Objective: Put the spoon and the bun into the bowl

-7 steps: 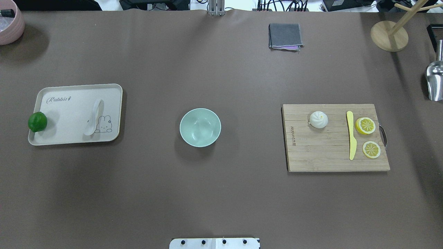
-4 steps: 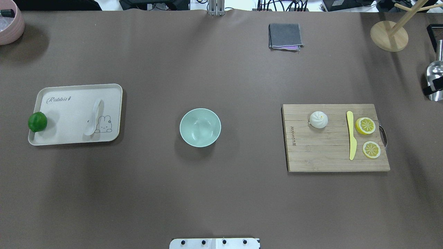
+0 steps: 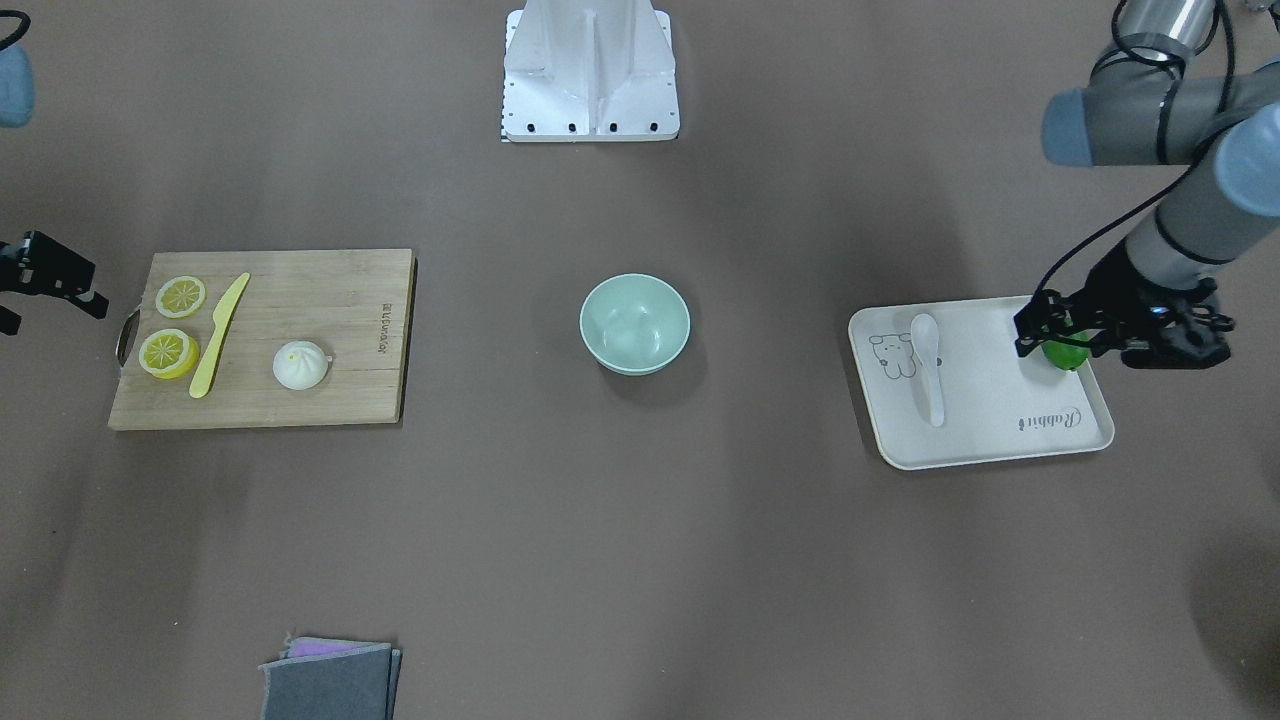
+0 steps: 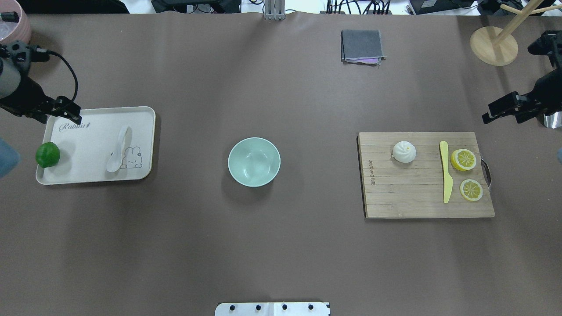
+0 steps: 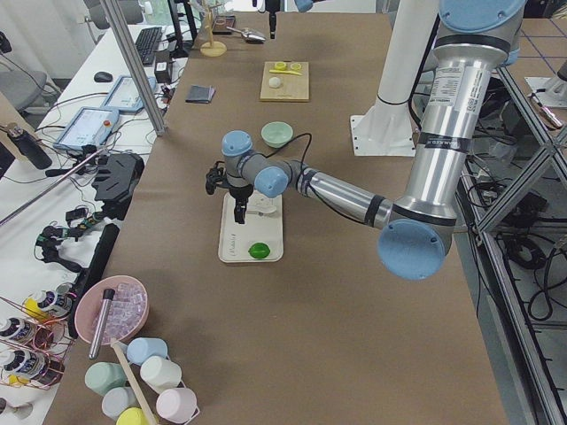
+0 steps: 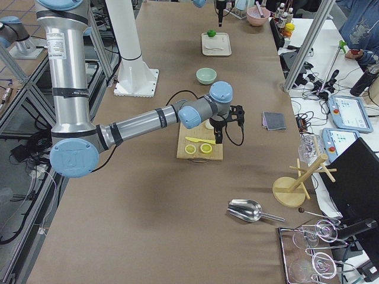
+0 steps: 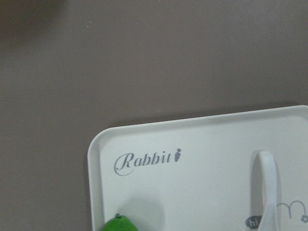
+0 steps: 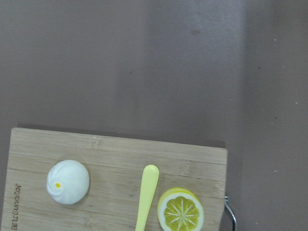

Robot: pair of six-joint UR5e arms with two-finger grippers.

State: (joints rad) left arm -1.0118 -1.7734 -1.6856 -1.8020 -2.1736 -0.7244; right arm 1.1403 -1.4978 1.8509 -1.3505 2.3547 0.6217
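Observation:
The white spoon (image 4: pixel 118 149) lies on the cream tray (image 4: pixel 88 131) at the left, scoop towards me. The white bun (image 4: pixel 404 151) sits on the wooden cutting board (image 4: pixel 408 193) at the right. The mint-green bowl (image 4: pixel 253 161) stands empty at the table's middle. My left gripper (image 4: pixel 66 113) hovers open and empty over the tray's far left corner, apart from the spoon. My right gripper (image 4: pixel 505 109) hovers open and empty beyond the board's far right corner. The left wrist view shows the spoon's handle (image 7: pixel 264 192). The right wrist view shows the bun (image 8: pixel 68 182).
A green lime (image 4: pixel 47 154) sits on the tray's left edge. A yellow knife (image 4: pixel 445 171) and two lemon slices (image 4: pixel 463 159) lie on the board. A grey cloth (image 4: pixel 361 45), a wooden stand (image 4: pixel 494 45) and a pink bowl (image 4: pixel 13 26) stand along the far edge.
Both arms have come into the overhead view, the left from the left edge and the right from the right edge. The spoon, bun and bowl have not moved.

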